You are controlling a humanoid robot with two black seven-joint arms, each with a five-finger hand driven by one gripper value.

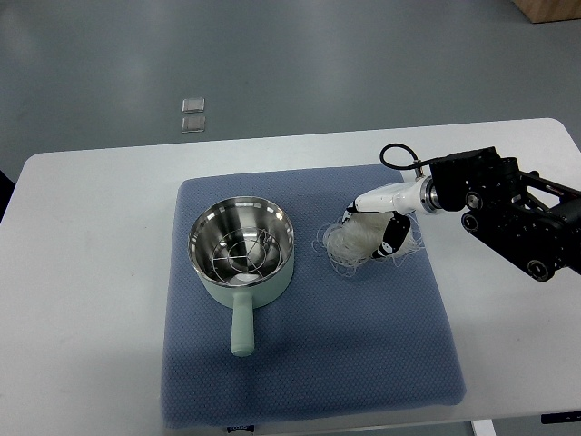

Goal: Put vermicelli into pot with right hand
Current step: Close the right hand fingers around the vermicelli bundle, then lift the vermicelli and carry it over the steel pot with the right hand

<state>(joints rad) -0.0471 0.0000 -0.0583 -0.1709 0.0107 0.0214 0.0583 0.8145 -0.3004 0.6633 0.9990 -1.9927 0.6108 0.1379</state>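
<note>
Top view: right hand (379,227) enters from right edge, black arm with white wrist, reaching left onto blue mat (309,345). Fingers curled down into vermicelli (349,243), gripping bundle; loose white strands spill around and under hand, bundle touching mat. Vermicelli sits right of pot (241,249), near but apart from its rim. Pot pale green outside, steel inside with wire rack at bottom, handle pointing toward camera side. Mat lies on white table (82,272). Left arm not visible.
</note>
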